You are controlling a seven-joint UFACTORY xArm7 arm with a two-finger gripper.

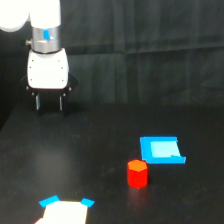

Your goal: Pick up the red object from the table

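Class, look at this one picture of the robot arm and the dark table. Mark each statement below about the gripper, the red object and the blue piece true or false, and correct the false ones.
1. The gripper is closed around the red object. False: it hangs far from it, toward the exterior view's upper left, holding nothing.
2. The red object stands on the table. True.
3. The flat blue piece lies at the exterior view's left of the red object. False: it lies just behind it, toward the right.
4. The gripper's fingers point downward with a gap between them. True.
5. A white item with blue corners sits at the bottom edge. True.
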